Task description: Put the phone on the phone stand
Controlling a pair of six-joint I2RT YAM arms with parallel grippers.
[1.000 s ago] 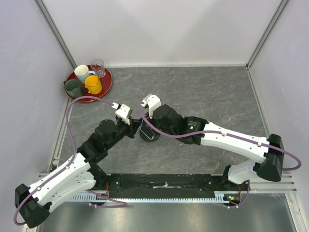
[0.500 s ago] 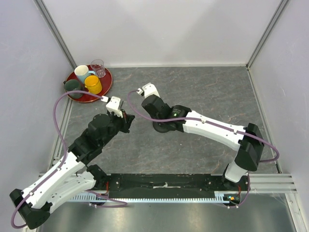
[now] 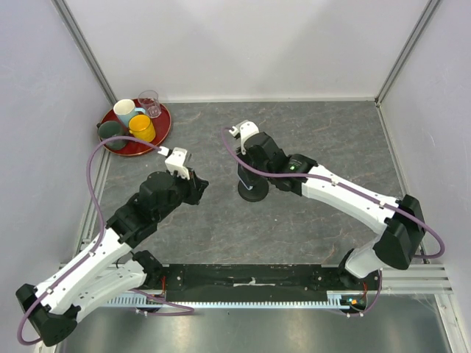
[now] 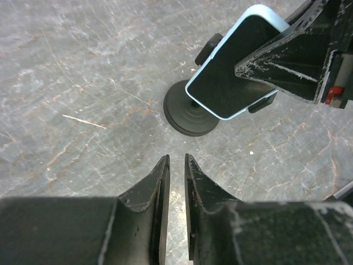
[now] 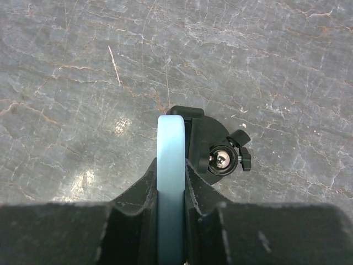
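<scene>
The phone (image 4: 234, 66), black screen with a light blue edge, is held tilted over the phone stand (image 4: 190, 113) and leans against its cradle. My right gripper (image 5: 171, 176) is shut on the phone's upper part, and the blue edge (image 5: 171, 149) shows between its fingers. The stand's ball joint (image 5: 222, 159) sits just right of the phone. In the top view the right gripper (image 3: 249, 175) is over the stand's round base (image 3: 252, 193) and hides the phone. My left gripper (image 4: 176, 163) is shut and empty, a short way left of the stand (image 3: 197, 184).
A red tray (image 3: 163, 125) with a white mug, a yellow mug, a dark cup and a glass stands at the back left corner. White walls close the table on three sides. The right gripper's fingers (image 4: 287, 55) show in the left wrist view.
My right arm has swung right and forward with the phone, and now holds it over the stand. My left gripper has barely moved and stayed shut.
</scene>
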